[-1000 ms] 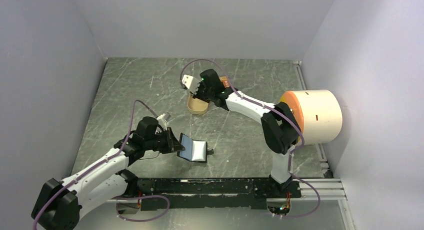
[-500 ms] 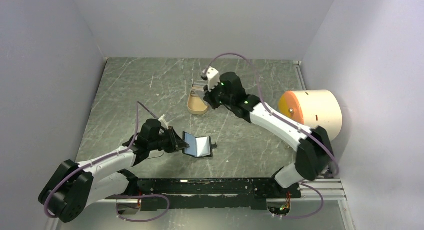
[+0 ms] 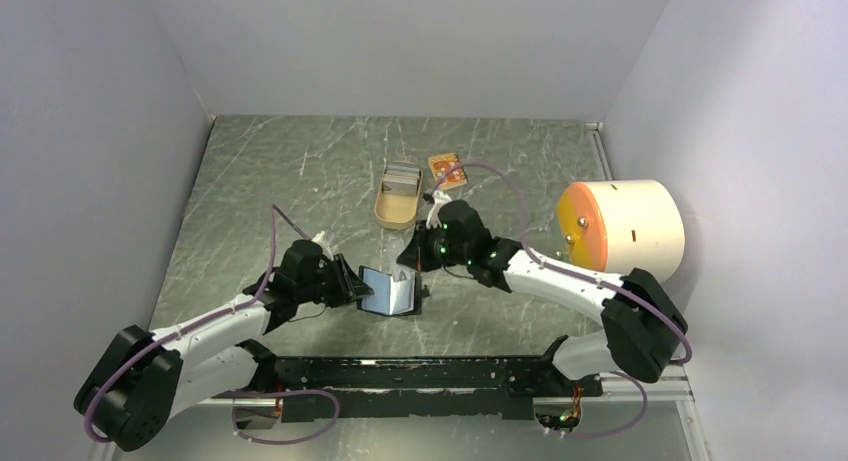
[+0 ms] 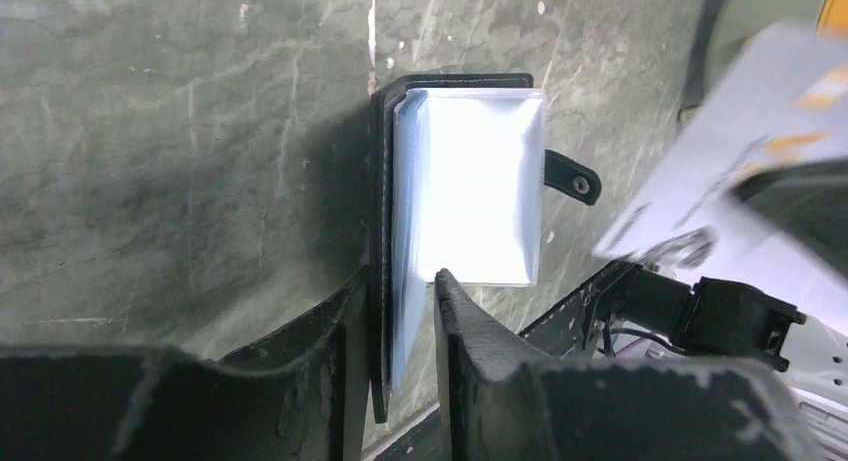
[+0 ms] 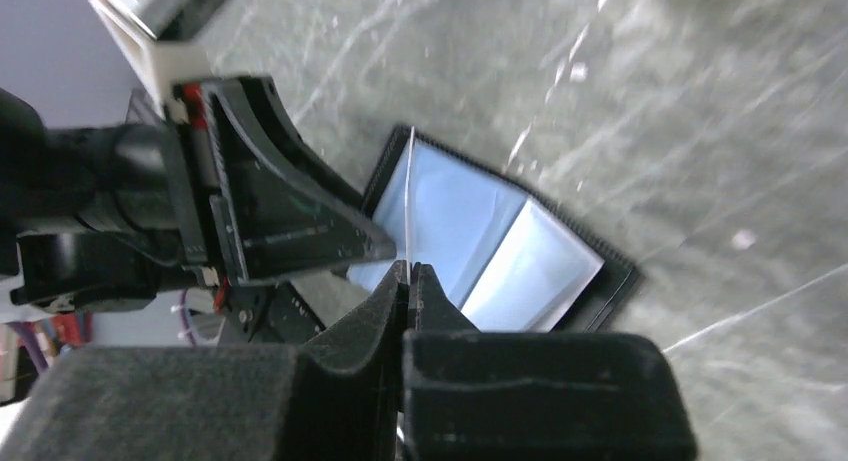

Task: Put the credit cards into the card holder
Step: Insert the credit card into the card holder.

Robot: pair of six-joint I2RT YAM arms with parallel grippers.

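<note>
The black card holder (image 3: 392,293) lies open on the table, blue lining up. One flap stands upright between the fingers of my left gripper (image 4: 398,279), whose jaws stand apart with a gap beside the flap. My right gripper (image 5: 409,266) is shut on a pale grey-white credit card (image 5: 410,196), seen edge-on just above the card holder (image 5: 520,261). In the left wrist view that card (image 4: 740,141) is a blur at the upper right. The tan-orange credit card (image 3: 447,169) lies flat at the back of the table.
A tan oblong tin (image 3: 397,196) sits open behind the card holder, next to the tan-orange card. A large beige cylinder with an orange face (image 3: 625,231) lies at the right edge. Grey walls close in the table on three sides.
My right arm swung from the tin at the back down to the card holder, carrying the pale card. My left jaws have parted around the flap.
</note>
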